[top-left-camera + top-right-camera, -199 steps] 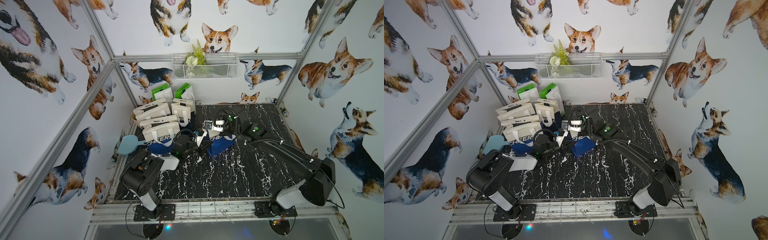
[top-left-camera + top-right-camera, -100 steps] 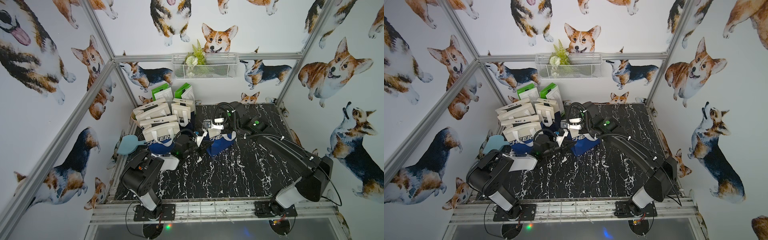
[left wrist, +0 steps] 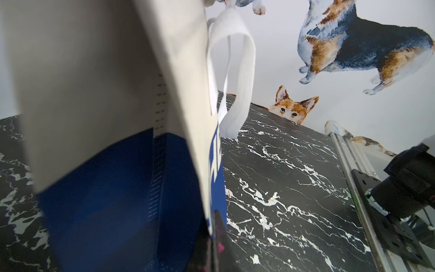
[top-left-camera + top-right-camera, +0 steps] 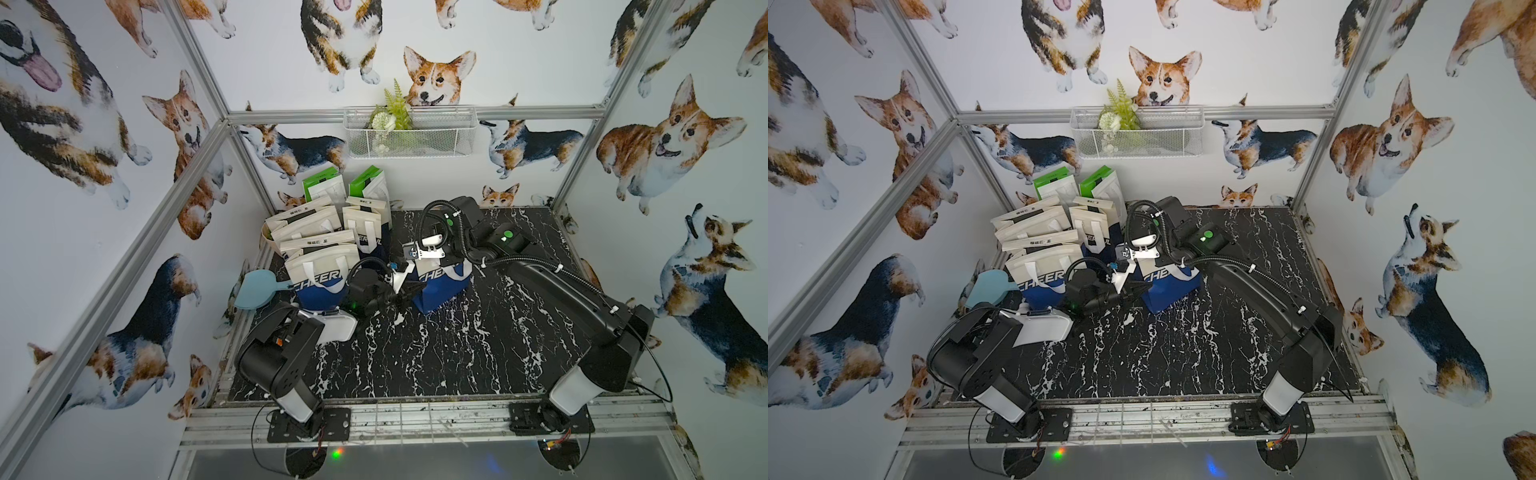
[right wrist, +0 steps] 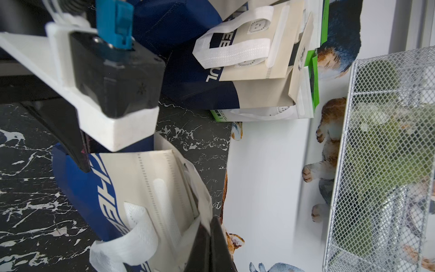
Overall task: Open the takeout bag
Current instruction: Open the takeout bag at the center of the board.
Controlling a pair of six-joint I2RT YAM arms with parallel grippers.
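Note:
The takeout bag [image 4: 441, 287] [image 4: 1170, 286], cream on top and blue below with white lettering, stands near the middle of the black marble table [image 4: 436, 357]. My left gripper [image 4: 409, 292] [image 3: 215, 232] is shut on the bag's front panel at its lower side edge. My right gripper [image 5: 210, 227] is shut on the cream fabric of the bag's upper rim, and in a top view it hangs over the bag's top [image 4: 445, 265]. A white handle [image 3: 236, 70] [image 5: 128, 242] droops from the front panel. The right wrist view shows the rim pulled slightly apart; the inside stays hidden.
Several similar cream-and-blue bags [image 4: 320, 253] are stacked at the back left, with green-topped ones [image 4: 322, 187] behind them. A light blue flat object [image 4: 254, 289] lies at the left edge. A wire basket [image 4: 409, 135] with a plant hangs on the back wall.
The right arm has swung its wrist back and to the left, drawing the bag's top up so the bag stands taller. The left arm has held still on the bag.

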